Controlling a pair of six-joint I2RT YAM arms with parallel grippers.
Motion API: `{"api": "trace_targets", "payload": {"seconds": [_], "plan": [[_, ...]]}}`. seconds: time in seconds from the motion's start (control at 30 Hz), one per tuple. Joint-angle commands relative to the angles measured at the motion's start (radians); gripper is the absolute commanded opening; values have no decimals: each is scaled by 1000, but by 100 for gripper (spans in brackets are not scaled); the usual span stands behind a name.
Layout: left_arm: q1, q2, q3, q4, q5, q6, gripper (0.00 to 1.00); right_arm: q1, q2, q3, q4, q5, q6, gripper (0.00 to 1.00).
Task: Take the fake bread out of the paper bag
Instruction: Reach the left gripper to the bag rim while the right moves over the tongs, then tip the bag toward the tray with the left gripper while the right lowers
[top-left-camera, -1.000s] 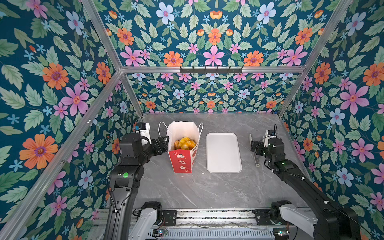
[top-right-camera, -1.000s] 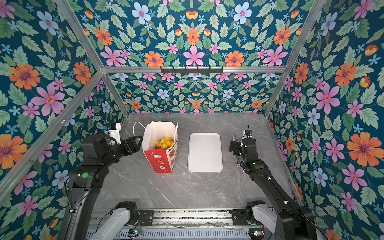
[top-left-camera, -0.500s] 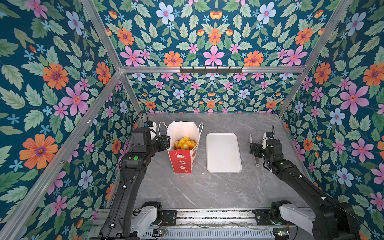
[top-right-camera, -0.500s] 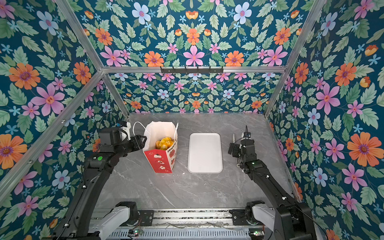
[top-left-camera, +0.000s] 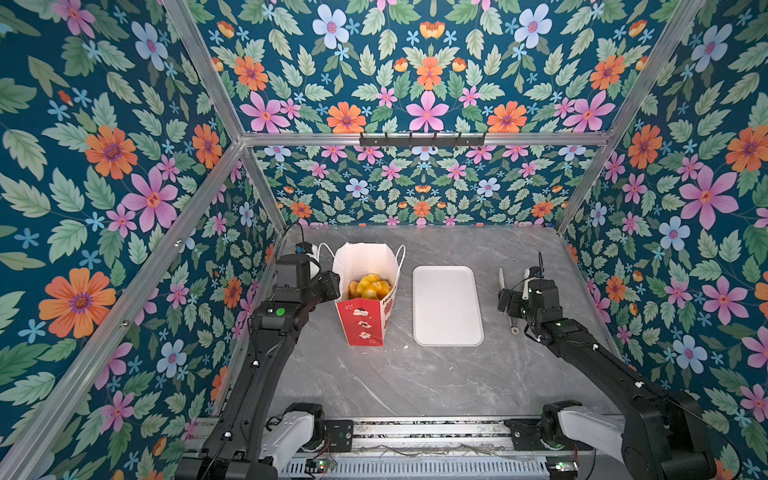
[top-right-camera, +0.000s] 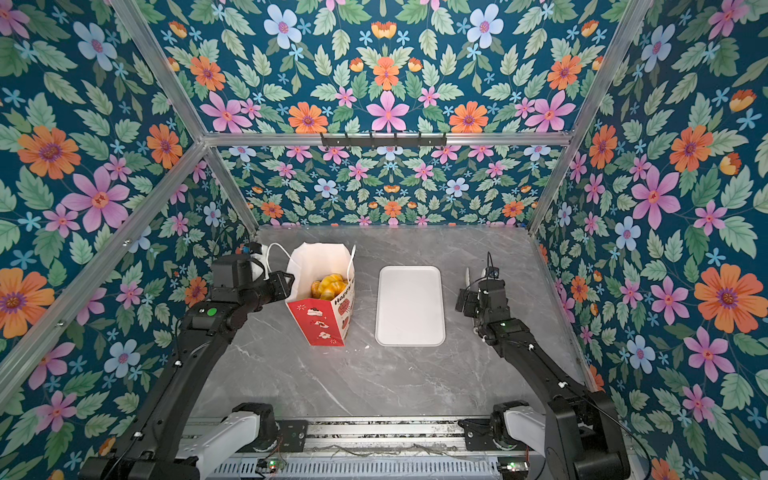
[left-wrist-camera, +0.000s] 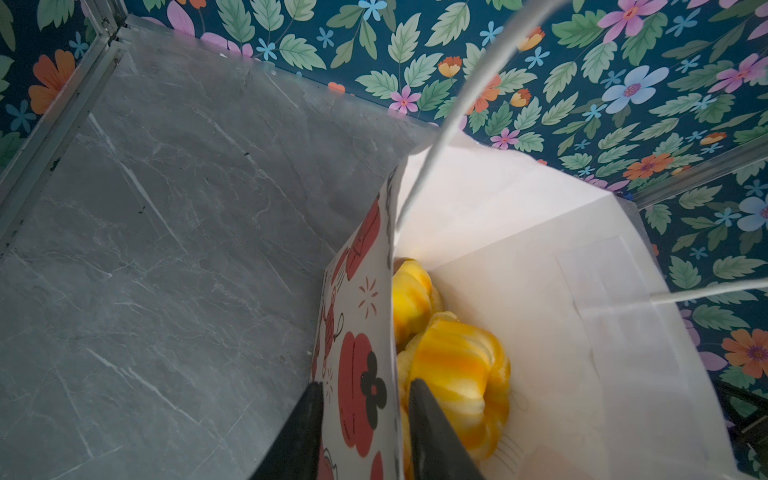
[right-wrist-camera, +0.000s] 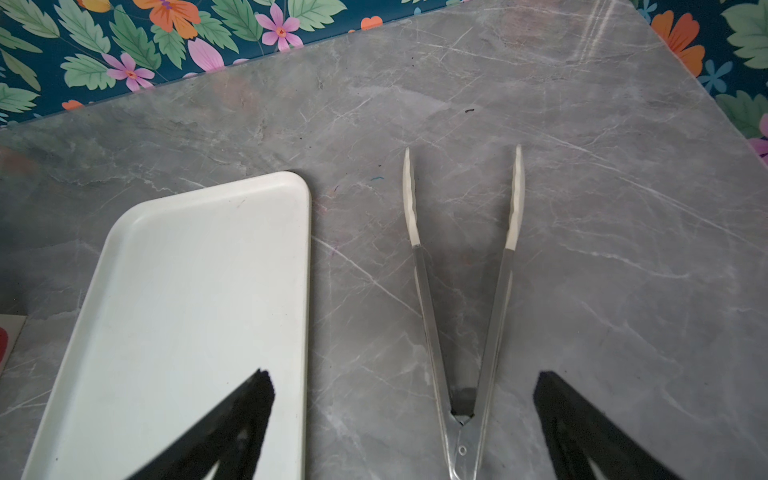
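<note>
1. The left arm has swung in from the near-left over the last second. The left gripper (left-wrist-camera: 365, 386), which stood short of the bag and wider apart, now sits at the bag's left rim.
2. Its fingers have narrowed and straddle the left wall, one outside the print and one inside against the bread. A gap still shows on the outer side, so they are not pinching the paper.
3. The paper bag (top-left-camera: 363, 324) has not shifted. It stands upright on the grey table (top-left-camera: 415, 382) left of centre, with its long axis vertical, its mouth open upward and its red narrow face toward the near rail.
4. The fake bread (top-left-camera: 372, 284) lies heaped inside, below the rim, with a ridged pumpkin-shaped bun on top. Which way the pieces beneath it point I cannot tell.
5. The white tray (top-left-camera: 446, 305) lies just right of the bag, with its long side running near to far.
6. The right gripper (right-wrist-camera: 405, 374) has barely moved. It hangs with its fingers spread wide and holding nothing, above the hinge end of the tongs (right-wrist-camera: 460, 436), whose tips point at the far wall.
</note>
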Motion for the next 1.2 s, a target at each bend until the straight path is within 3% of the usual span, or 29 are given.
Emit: {"api": "trace_targets", "payload": {"seconds": [0.0,0.1,0.17,0.57,0.83,1.0,1.17], "plan": [[-6,-2,5,46,-16,-8,26,0,1,3,3,20,9,99],[-10,10,5,53,-18,-15,11,1,4,4,2,20,10,99],[-11,19,4,57,-18,-15,6,0,3,4,2,20,8,99],[-13,75,41,80,-23,-5,0,0,-1,3,-4,22,8,99],[-13,229,247,28,-247,130,0,0,-26,36,-67,55,-7,99],[-19,347,389,34,-291,192,0,0,-58,48,-109,90,-20,99],[-97,458,441,74,-346,250,0,-1,-57,57,-160,142,-14,99]]}}
